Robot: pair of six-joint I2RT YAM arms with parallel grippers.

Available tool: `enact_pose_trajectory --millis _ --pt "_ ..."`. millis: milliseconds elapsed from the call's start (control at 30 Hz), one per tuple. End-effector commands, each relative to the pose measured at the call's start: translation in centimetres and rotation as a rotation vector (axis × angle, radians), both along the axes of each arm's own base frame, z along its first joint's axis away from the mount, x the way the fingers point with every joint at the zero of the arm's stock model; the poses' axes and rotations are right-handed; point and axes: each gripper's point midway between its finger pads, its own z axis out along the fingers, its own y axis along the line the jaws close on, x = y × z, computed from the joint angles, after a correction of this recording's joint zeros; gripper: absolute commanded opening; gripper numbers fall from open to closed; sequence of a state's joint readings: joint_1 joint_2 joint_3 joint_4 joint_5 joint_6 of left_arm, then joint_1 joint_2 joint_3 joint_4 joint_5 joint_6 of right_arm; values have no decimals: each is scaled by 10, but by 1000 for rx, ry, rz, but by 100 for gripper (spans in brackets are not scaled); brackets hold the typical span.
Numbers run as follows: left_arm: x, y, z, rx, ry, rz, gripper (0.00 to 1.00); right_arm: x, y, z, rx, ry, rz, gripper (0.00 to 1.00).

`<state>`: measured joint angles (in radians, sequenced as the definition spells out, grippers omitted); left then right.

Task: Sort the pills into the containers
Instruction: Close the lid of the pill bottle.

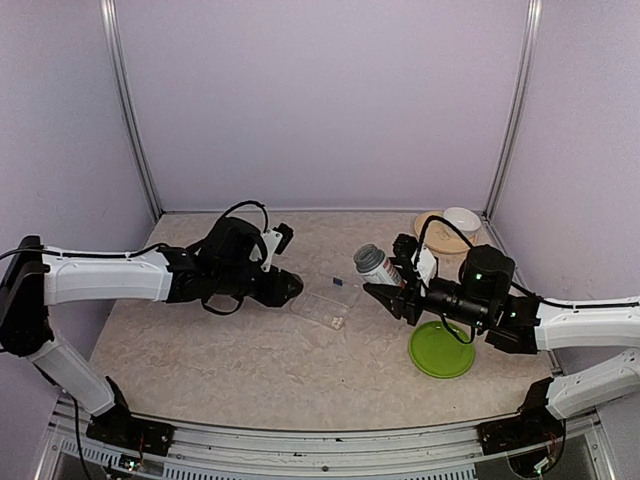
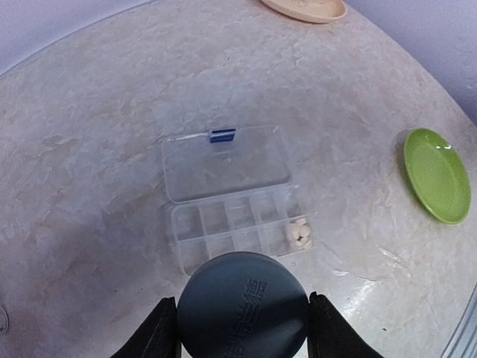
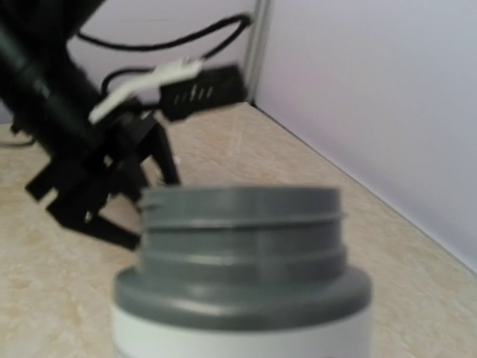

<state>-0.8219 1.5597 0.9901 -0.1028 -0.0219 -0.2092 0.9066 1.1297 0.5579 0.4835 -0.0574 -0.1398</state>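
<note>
Grey cap [image 2: 242, 306] gripped near open pill box [image 2: 223, 168].

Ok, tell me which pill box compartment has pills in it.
The corner compartment toward the green plate, away from the lid; the rest look empty.

My top cam looks down from behind the bases [image 1: 120, 425]. L wrist cam's over pill box [image 2: 235, 198], shared w/ top; R wrist cam's v. close on bottle [image 3: 238, 261], facing L arm [image 3: 67, 127].
</note>
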Motion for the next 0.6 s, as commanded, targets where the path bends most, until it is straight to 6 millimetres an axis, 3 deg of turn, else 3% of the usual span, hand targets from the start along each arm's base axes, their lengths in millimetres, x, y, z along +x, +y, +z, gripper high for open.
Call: enact_pose_trajectory --millis 0,233,567 --pt "-16 -21 64 -166 -40 -78 44 -7 8 5 8 -31 74 25" --pt "-41 -41 114 -316 -76 -185 45 -14 15 0 -7 -38 116 25" --pt "-62 -54 153 -488 -69 -276 45 -18 30 -5 -44 -56 139 25"
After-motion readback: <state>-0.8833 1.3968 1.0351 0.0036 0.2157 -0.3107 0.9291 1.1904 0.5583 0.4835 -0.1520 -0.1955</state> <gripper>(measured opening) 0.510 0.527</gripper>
